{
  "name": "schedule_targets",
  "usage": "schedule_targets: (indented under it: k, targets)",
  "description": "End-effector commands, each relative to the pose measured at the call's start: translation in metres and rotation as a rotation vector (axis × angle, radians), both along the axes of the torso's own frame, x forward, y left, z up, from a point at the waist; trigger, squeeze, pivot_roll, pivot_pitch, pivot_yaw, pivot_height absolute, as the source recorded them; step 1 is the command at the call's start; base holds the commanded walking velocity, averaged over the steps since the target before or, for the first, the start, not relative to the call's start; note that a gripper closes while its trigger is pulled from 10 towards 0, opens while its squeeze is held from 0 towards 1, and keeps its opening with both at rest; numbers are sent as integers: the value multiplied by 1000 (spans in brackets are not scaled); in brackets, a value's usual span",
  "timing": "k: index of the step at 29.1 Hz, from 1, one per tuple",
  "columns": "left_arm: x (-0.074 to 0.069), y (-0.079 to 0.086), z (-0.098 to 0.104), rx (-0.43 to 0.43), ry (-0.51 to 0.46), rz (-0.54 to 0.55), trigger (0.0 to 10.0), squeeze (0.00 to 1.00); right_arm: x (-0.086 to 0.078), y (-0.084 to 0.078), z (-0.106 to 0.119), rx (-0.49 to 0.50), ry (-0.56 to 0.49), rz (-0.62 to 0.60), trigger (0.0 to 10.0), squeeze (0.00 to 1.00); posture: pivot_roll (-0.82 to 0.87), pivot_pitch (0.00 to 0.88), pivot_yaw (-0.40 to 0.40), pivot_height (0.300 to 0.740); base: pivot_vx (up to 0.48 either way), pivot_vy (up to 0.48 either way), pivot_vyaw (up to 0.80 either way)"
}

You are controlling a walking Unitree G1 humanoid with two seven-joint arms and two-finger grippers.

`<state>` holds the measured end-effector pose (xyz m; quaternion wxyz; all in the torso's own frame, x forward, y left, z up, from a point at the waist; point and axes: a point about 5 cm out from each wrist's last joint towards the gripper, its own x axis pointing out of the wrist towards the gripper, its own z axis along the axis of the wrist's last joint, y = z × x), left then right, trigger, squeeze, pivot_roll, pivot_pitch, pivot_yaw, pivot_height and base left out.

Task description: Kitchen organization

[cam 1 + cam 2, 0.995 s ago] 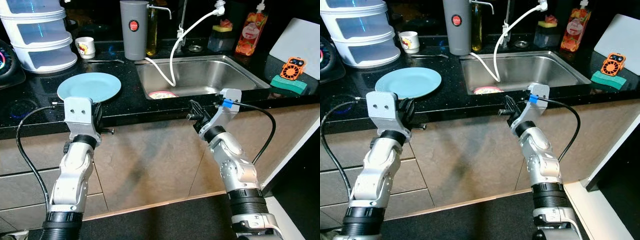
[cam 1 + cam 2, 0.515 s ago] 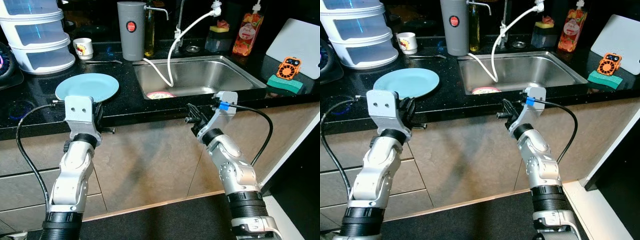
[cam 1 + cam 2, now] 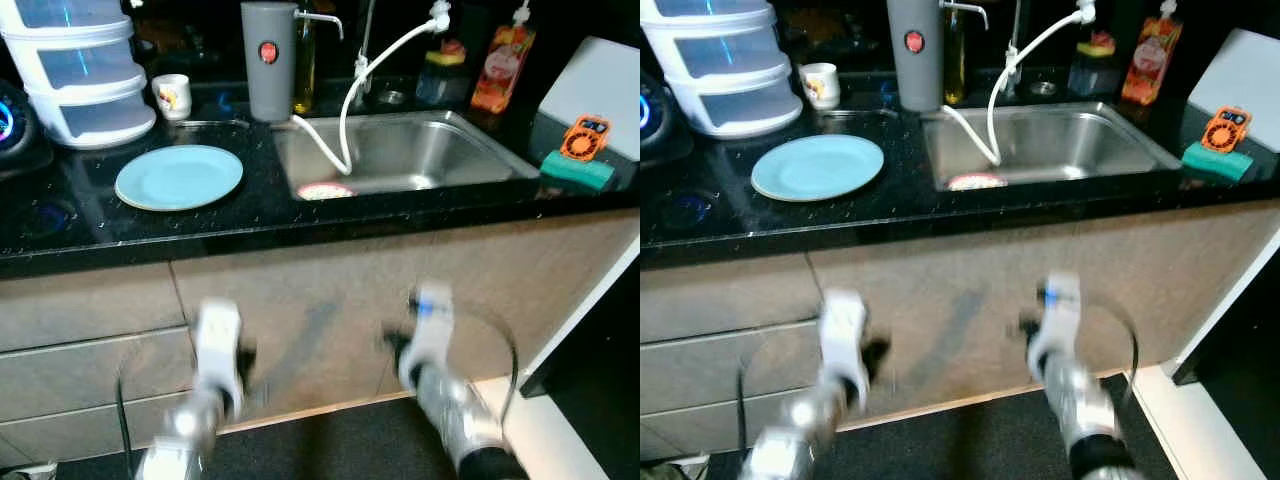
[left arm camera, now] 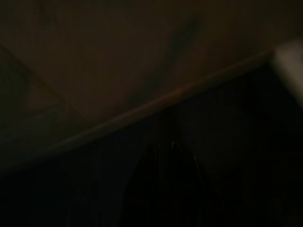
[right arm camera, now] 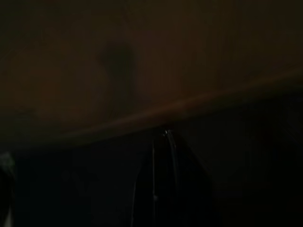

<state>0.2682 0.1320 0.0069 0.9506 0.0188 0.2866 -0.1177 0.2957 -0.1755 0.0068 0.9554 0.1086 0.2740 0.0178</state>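
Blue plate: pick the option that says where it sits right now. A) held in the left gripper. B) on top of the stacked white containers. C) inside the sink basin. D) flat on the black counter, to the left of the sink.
D: the blue plate lies flat on the black counter, left of the sink, with nothing holding it.

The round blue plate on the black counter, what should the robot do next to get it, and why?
Probably raise the left gripper toward the round blue plate. Both grippers, the right gripper too, hang blurred below the black counter, in front of the cabinet, touching nothing. The plate lies flat left of the steel sink.
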Motion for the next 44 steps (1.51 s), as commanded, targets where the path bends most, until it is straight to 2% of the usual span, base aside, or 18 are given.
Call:
schedule_targets:
  k: [1, 4, 5, 6, 9, 11, 23, 26, 27, 28, 30, 33, 35, 39, 41, 42, 43, 44]
  targets:
    - [-15, 4, -24, 53, 97, 13, 10000, 0, -16, -2, -19, -34, 88, 0, 10000, 0, -63, 113, -21, 740, 0, 0, 0]
    - [-44, 15, -56, 45, 256, 102, 10000, 0, -56, -5, -55, -112, 282, 31, 10000, 0, -58, 115, -28, 740, 0, 0, 0]
    - [-51, 17, -62, 39, 288, 125, 10000, 0, -64, -6, -60, -121, 313, 35, 10000, 0, -58, 115, -28, 740, 0, 0, 0]
    - [-51, 17, -62, 39, 288, 125, 10000, 0, -64, -6, -60, -121, 313, 35, 10000, 0, -58, 115, -28, 740, 0, 0, 0]
    - [-75, 28, -79, 60, 371, 173, 10000, 0, -80, -6, -72, -147, 364, 48, 10000, 0, -61, 117, -30, 740, 0, 0, 0]
    - [-81, 32, -83, 79, 386, 168, 10000, 0, -84, -6, -74, -159, 372, 60, 10000, 0, -61, 117, -30, 740, 0, 0, 0]
    - [-83, 41, -89, 75, 373, 212, 10000, 0, -94, -18, -80, -200, 402, 48, 10000, 0, -62, 120, -29, 740, 0, 0, 0]
    - [-71, 42, -82, 72, 301, 226, 10000, 0, -80, -17, -72, -190, 333, 29, 10000, 0, -60, 120, -32, 740, 0, 0, 0]
    - [-62, 41, -77, 59, 266, 229, 10000, 0, -73, -17, -68, -179, 306, 20, 10000, 0, -60, 119, -29, 740, 0, 0, 0]
    - [-45, 38, -67, 39, 201, 225, 10000, 0, -59, -16, -59, -158, 257, 5, 10000, 0, -60, 119, -29, 740, 0, 0, 0]
    - [-38, 37, -62, 32, 173, 221, 10000, 0, -53, -15, -55, -151, 238, 1, 10000, 0, -60, 119, -29, 740, 0, 0, 0]
    - [2, 30, -31, 10, 32, 189, 10000, 0, -17, -9, -27, -134, 123, 23, 10000, 0, -62, 116, -25, 740, 0, 0, 0]
    - [17, 28, -18, -3, -22, 182, 10000, 0, -5, -8, -16, -123, 78, 22, 10000, 0, -61, 114, -24, 740, 0, 0, 0]
    - [16, 29, -17, -6, -37, 177, 10000, 0, -7, -10, -18, -115, 74, 8, 10000, 0, -62, 117, -24, 740, 0, 0, 0]
    - [-16, 33, -45, 40, 67, 173, 10000, 0, -32, -13, -39, -140, 156, 16, 10000, 0, -60, 126, -23, 740, 0, 0, 0]
    - [-16, 33, -45, 40, 67, 173, 10000, 0, -32, -13, -39, -140, 156, 16, 10000, 0, -60, 126, -23, 740, 0, 0, 0]
    - [-25, 35, -51, 51, 92, 172, 10000, 0, -39, -14, -44, -146, 176, 20, 10000, 0, -60, 129, -23, 740, 0, 0, 0]
    - [-45, 37, -64, 46, 144, 192, 10000, 0, -55, -16, -55, -149, 217, 23, 10000, 0, -57, 133, -21, 740, 0, 0, 0]
